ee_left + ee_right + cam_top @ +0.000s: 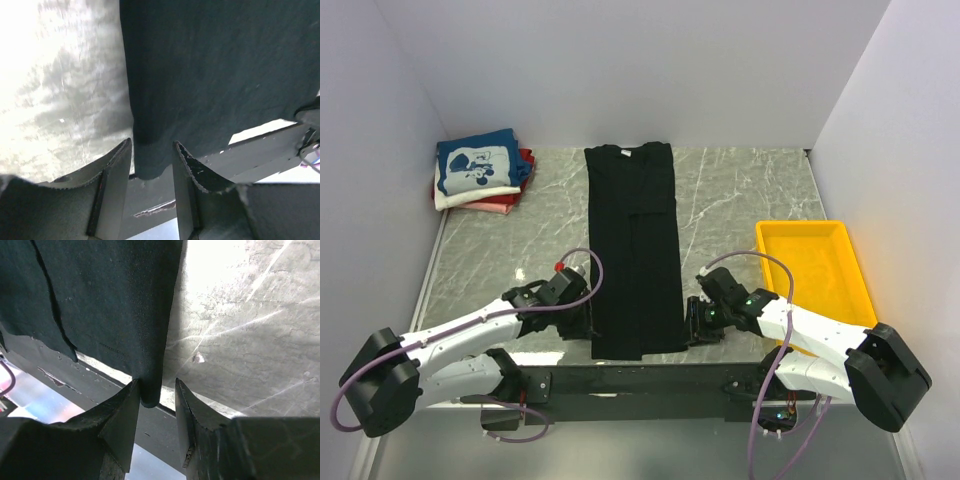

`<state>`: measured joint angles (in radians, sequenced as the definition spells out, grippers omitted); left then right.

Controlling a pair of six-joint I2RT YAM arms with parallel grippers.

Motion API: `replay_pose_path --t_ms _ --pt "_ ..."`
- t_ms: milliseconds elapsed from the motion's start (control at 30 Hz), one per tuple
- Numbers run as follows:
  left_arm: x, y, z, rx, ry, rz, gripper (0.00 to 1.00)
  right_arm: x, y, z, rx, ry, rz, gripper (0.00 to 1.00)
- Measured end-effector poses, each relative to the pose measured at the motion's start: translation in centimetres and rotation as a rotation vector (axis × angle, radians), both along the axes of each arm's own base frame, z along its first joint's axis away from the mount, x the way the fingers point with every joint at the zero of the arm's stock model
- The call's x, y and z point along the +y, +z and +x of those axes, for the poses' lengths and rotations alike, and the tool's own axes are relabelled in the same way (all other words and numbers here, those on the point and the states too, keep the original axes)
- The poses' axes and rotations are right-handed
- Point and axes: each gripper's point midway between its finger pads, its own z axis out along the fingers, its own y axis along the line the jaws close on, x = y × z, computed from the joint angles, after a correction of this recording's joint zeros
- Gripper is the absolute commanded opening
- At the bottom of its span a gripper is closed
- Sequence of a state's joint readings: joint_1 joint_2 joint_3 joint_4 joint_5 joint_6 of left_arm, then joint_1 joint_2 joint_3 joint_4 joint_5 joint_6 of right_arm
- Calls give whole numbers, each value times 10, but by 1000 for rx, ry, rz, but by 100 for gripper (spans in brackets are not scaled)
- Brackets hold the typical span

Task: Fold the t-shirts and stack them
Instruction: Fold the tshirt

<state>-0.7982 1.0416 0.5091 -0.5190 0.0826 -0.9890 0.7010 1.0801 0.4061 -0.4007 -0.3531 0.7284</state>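
The black t-shirt (pixel 632 250) lies flat as a long narrow strip down the middle of the table, collar at the far end. My left gripper (pixel 588 322) is open at its near left corner; in the left wrist view (pixel 152 145) the corner of the shirt (pixel 210 65) sits between the fingers. My right gripper (pixel 692 322) is open at the near right corner; in the right wrist view (pixel 157 382) the edge of the shirt (pixel 110 295) lies against the left finger, with a gap to the right one. Folded blue (pixel 475 165), white (pixel 450 198) and red (pixel 505 203) shirts are stacked at the far left.
A yellow tray (pixel 815 270) stands at the right, just beyond my right arm. A black mounting rail (pixel 640 380) runs along the near edge under the shirt's hem. White walls close in the left, back and right sides.
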Motion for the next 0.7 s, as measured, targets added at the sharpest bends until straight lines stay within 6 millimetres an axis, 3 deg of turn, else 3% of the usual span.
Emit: replay_pose_path --t_ms 333,567,700 --pt "-5 -9 -23 43 -11 -24 41 5 -4 -2 19 -38 36 35" --pt "-4 -21 -37 76 -16 -16 27 5 -6 -5 21 -64 57 24" --pt "-4 -26 -40 85 -7 -22 17 5 -6 -6 23 -79 67 13"
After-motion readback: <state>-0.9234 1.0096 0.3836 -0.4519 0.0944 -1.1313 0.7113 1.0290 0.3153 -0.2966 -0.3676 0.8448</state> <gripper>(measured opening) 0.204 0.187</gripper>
